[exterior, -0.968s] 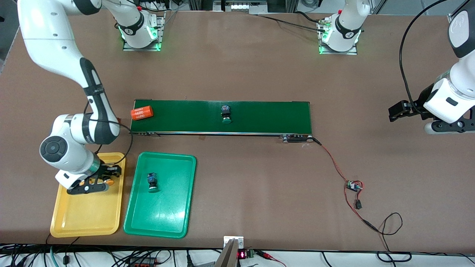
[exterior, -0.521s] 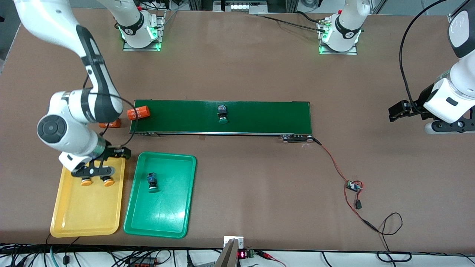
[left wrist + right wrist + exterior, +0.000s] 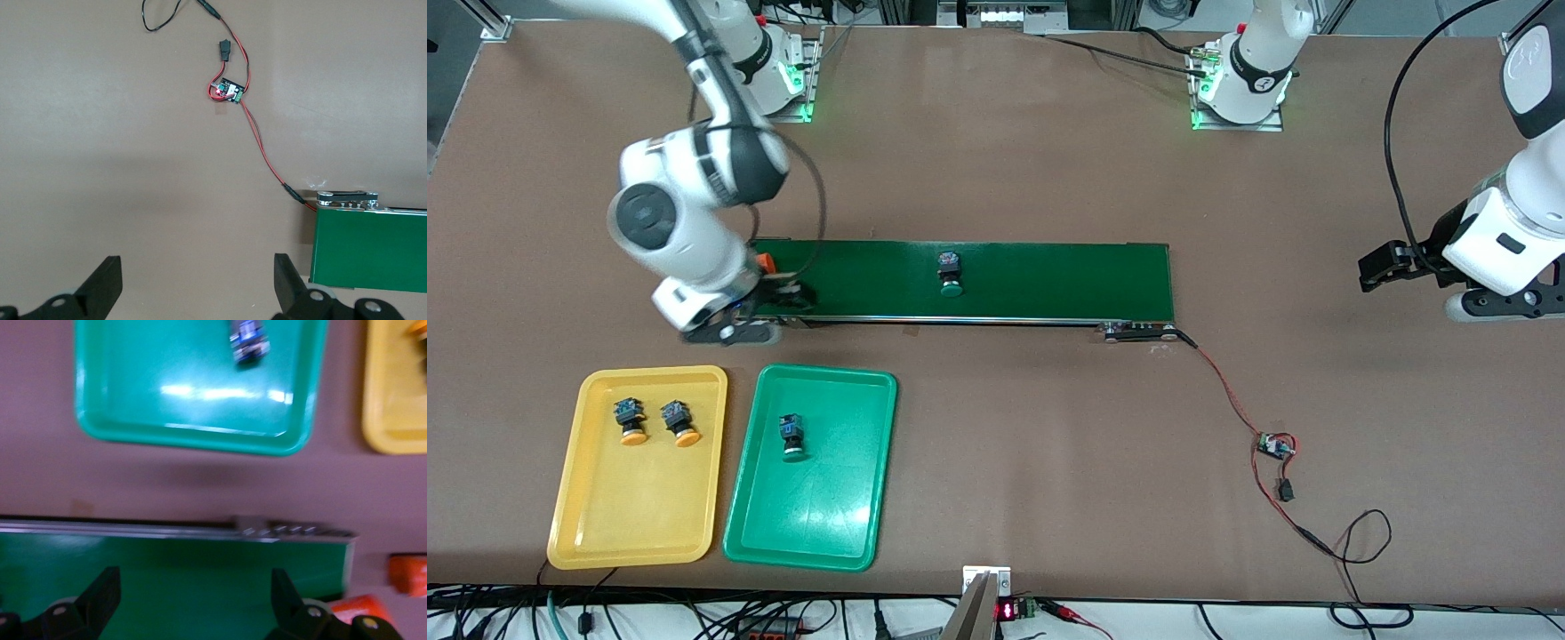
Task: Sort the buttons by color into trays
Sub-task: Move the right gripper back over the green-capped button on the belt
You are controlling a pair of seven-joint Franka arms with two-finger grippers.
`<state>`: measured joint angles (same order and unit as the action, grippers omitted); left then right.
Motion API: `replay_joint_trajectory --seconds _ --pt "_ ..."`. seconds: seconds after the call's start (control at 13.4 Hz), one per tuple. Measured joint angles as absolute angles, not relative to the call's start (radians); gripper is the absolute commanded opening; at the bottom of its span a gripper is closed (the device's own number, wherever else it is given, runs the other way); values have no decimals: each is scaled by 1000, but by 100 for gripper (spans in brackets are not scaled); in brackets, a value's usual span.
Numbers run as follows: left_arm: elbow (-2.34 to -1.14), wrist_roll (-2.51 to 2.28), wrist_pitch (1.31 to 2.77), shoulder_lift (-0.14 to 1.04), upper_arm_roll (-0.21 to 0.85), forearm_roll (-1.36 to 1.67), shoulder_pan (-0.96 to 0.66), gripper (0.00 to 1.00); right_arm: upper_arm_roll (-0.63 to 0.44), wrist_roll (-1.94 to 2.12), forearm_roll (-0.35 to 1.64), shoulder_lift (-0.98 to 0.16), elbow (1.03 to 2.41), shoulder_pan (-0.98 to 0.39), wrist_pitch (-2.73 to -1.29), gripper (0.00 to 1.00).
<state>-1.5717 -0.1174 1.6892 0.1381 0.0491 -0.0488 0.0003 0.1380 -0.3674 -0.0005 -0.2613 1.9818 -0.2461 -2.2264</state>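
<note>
Jaws spread on right gripper over conveyor belt end, orange cylinder half hidden beneath; two orange buttons in yellow tray, green button on belt, another in green tray. Left gripper waiting, spread over bare table.

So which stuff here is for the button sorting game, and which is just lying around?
For the job:
- two orange buttons in the yellow tray
- green button in the green tray
- green button on the belt
- right claw, open, over the belt's end
- circuit board with wires

Just lying about:
- orange cylinder
- left claw, open, waiting
</note>
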Motion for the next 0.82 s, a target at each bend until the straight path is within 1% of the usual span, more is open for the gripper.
replay_joint_trajectory --seconds 0.22,0.6,0.82 --pt "-1572 -109 1689 139 49 -49 0 100 220 -425 -1 -254 2040 -264 -2306 100" --pt "-1572 -104 1689 139 49 -49 0 100 280 -480 -1 -254 2089 -272 -2351 100" --pt "-1572 -103 1689 139 49 -49 0 100 299 -550 -6 -255 2121 -307 -2398 100"
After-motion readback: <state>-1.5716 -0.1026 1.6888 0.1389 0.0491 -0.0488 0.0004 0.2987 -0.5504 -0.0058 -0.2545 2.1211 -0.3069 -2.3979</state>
